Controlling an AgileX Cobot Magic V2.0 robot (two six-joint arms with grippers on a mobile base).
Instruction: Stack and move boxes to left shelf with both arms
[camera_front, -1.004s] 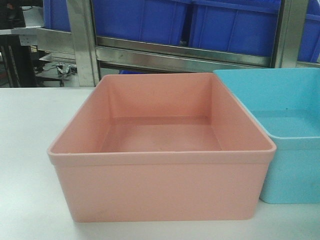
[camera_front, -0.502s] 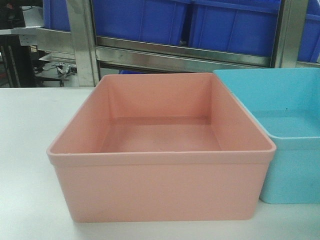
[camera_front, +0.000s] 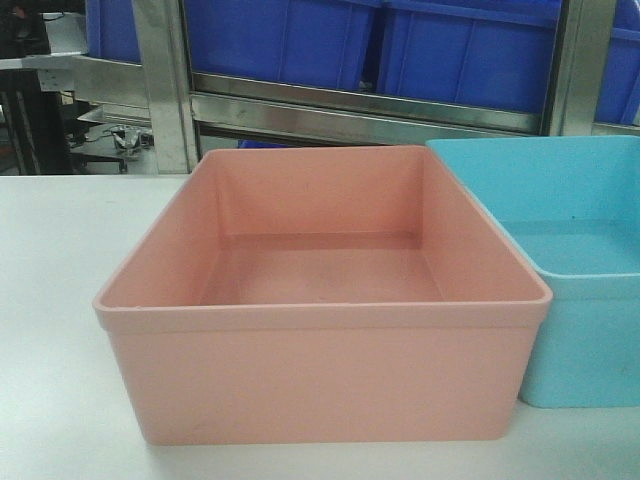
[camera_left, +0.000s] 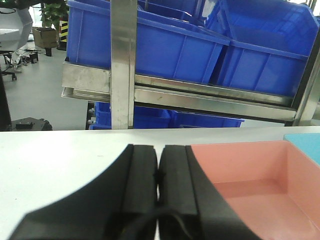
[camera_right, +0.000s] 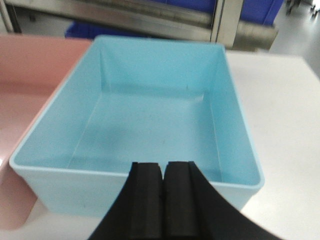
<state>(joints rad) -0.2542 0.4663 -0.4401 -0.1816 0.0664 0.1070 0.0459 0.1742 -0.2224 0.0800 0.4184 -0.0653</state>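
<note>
Two empty boxes stand side by side on the white table. The salmon-pink box (camera_front: 322, 300) is in the middle of the front view, with the sky-blue box (camera_front: 570, 260) touching its right side. My left gripper (camera_left: 159, 150) is shut with nothing in it, hovering over the table just left of the pink box (camera_left: 250, 175). My right gripper (camera_right: 164, 167) is shut and empty, poised above the near rim of the blue box (camera_right: 145, 120). A steel rack rail (camera_front: 360, 110) runs behind the boxes; I cannot tell which bay is the left shelf.
Dark blue storage bins (camera_front: 300, 40) fill the rack behind the table, between steel uprights (camera_front: 165, 80). More of these bins (camera_left: 165, 45) and an upright (camera_left: 122, 60) show in the left wrist view. The white table (camera_front: 60, 280) extends left of the pink box.
</note>
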